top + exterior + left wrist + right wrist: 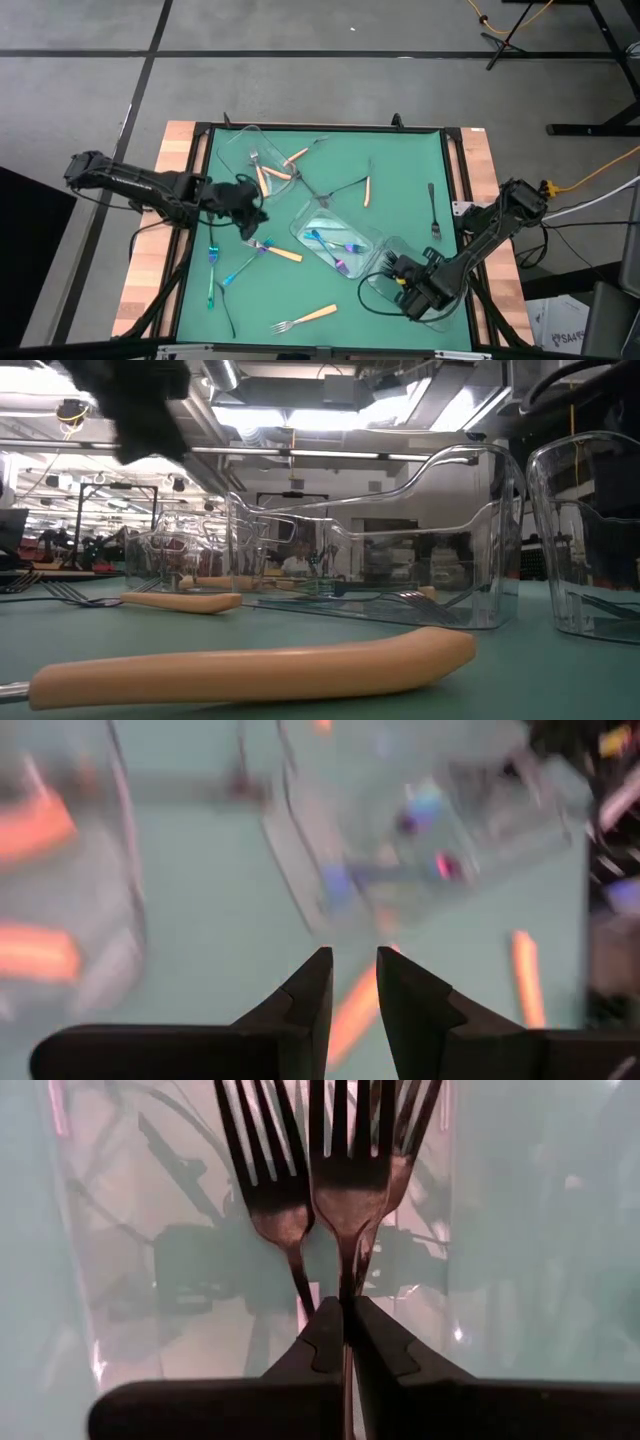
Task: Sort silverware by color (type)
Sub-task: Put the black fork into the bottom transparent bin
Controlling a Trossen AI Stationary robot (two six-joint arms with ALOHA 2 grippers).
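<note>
Green counter: three clear trays, forks scattered around.
Right fingers at 5 o'clock of counter, over near-right tray, clamped on handle of dark fork; fork's long axis straight out from fingers, tines forward, second dark fork beside it.
Left fingers at 9 o'clock, slightly parted, holding nothing; orange-handled fork just ahead, nearer left arm.
Right wrist view alone shows grip; high view shows layout.
</note>
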